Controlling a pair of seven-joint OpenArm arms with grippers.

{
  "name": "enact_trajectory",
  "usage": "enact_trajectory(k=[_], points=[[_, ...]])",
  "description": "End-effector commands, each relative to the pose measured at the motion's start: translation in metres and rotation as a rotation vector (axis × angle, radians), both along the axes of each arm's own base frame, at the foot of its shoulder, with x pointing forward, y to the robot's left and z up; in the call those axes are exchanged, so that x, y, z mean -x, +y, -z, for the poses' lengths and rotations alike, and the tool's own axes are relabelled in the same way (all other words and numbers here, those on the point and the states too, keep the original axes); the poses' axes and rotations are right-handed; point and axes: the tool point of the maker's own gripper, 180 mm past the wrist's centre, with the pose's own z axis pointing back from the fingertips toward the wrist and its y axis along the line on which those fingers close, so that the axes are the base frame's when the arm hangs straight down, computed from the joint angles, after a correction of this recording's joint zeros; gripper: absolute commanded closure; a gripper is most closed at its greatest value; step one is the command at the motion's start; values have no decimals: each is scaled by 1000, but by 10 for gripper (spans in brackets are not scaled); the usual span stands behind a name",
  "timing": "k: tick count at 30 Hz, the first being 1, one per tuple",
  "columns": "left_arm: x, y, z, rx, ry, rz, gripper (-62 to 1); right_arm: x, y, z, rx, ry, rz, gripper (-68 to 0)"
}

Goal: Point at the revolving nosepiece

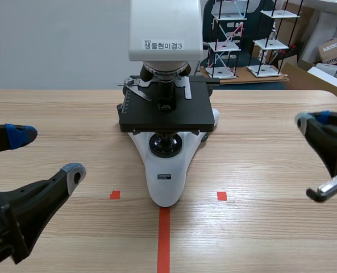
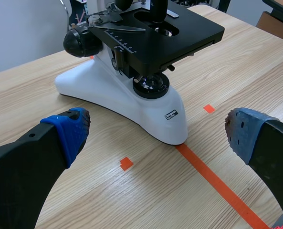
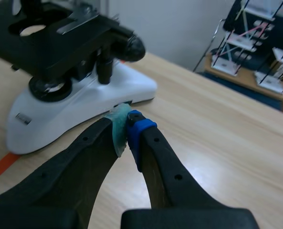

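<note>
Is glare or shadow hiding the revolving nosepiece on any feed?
Scene view: revolving nosepiece shaded under the white head, yet readable, no glare. Left wrist view: only an objective shows. Right wrist view: nosepiece out of frame; soft sheen on the white base.

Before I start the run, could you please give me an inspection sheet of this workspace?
Surface: wooden table, marked with an orange-red tape line and two small squares.
Job's things: microscope upright at the middle; its revolving nosepiece sits under the white head, above the black stage; nothing touches it.
Clutter: nothing seen.
Grippers: left gripper open, to the microscope's left; right gripper shut on nothing, to its right.
Cables: one silvery piece under the right arm; cannot tell whether it is a cable.
Surroundings: wire-frame shelves and cardboard boxes behind the table.
</note>
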Motion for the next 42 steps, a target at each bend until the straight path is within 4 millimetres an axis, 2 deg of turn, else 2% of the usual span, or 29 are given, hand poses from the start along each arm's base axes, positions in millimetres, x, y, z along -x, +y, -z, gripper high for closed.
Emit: enact_trajectory(k=[1, 7, 10, 17, 24, 36, 42], points=[[1, -1, -6, 19, -13, -2, -596, -12, 4, -27, 17, -94, -25, -2], [1, -1, -6, 19, -13, -2, -596, -41, 1, -66, 84, -217, -46, -2], [1, -1, -6, 19, -13, -2, -596, -50, 6, -75, 109, -238, -99, -2], [1, -1, -6, 19, -13, -2, -596, -75, 10, -66, 120, -209, -148, -2], [1, -1, -6, 19, -13, -2, -596, -91, 23, -59, 111, -185, -238, -2], [1, -1, -6, 19, -13, -2, -596, -97, 55, -65, 121, -182, -399, -2], [1, -1, -6, 19, -13, -2, -596, -102, 63, -53, 113, -141, -435, -2]])
